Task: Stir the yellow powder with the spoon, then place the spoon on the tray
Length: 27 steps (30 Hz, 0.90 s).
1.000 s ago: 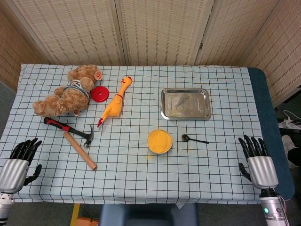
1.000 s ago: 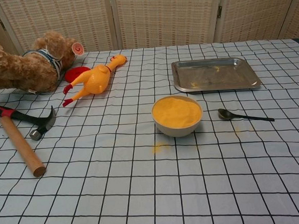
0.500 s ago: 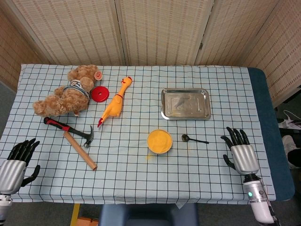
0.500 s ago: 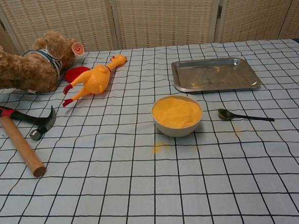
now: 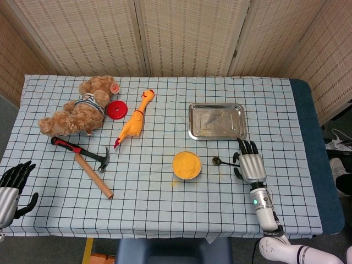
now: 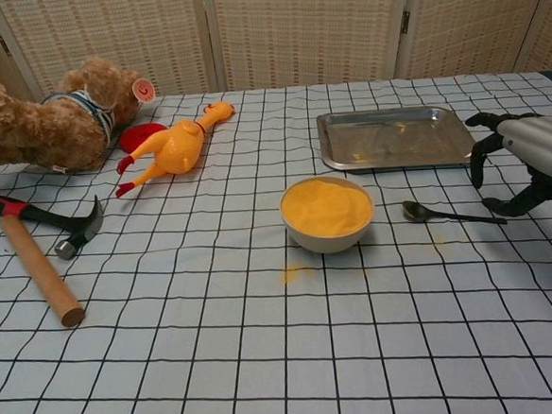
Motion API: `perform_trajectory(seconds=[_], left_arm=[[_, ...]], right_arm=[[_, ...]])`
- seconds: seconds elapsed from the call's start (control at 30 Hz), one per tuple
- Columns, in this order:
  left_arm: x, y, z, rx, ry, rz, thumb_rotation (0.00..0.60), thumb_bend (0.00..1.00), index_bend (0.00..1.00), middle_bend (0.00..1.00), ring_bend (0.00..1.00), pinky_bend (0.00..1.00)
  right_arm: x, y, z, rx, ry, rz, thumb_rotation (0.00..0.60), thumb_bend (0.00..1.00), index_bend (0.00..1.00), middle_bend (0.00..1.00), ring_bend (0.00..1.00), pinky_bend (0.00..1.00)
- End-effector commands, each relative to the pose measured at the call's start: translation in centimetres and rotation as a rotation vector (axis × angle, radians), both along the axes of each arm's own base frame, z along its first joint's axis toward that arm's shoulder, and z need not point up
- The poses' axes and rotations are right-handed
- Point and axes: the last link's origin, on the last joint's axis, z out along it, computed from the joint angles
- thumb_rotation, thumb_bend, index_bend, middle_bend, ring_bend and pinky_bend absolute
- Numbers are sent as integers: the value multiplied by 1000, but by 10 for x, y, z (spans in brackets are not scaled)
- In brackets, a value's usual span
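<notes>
A white bowl of yellow powder point(image 5: 186, 165) point(image 6: 328, 212) stands near the table's middle. To its right a dark spoon point(image 5: 223, 161) point(image 6: 447, 214) lies flat on the checked cloth, bowl end toward the powder. A steel tray point(image 5: 216, 121) point(image 6: 396, 138) sits behind the spoon. My right hand point(image 5: 251, 163) point(image 6: 527, 159) hovers over the spoon's handle end, fingers apart and holding nothing. My left hand point(image 5: 11, 187) hovers at the table's near left corner, fingers spread, empty; only the head view shows it.
A teddy bear point(image 5: 78, 112), a red disc point(image 5: 116, 110), a yellow rubber chicken point(image 5: 135, 120) and a hammer point(image 5: 88, 163) lie on the left half. A little spilled powder point(image 6: 295, 274) marks the cloth in front of the bowl.
My right hand has moved from the near right edge inward and forward to the spoon's handle. My left hand has drifted slightly back toward the near left corner.
</notes>
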Motion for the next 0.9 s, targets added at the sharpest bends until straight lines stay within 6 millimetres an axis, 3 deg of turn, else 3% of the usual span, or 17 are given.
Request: perform_trajectory(seconds=[0.03, 0.33, 0.9], left_arm=[[-1, -1, 1, -1, -2, 3, 600, 457, 0, 0, 0, 93], [-3, -3, 4, -1, -11, 7, 600, 458, 0, 0, 0, 93], [-3, -3, 4, 0, -5, -7, 600, 458, 0, 0, 0, 93]], right_arm=[[5, -17, -19, 23, 15, -31, 600, 275, 514, 0, 0, 0], [13, -31, -40, 64, 36, -51, 600, 274, 505, 0, 0, 0], [15, -40, -48, 99, 81, -73, 600, 314, 516, 0, 0, 0]])
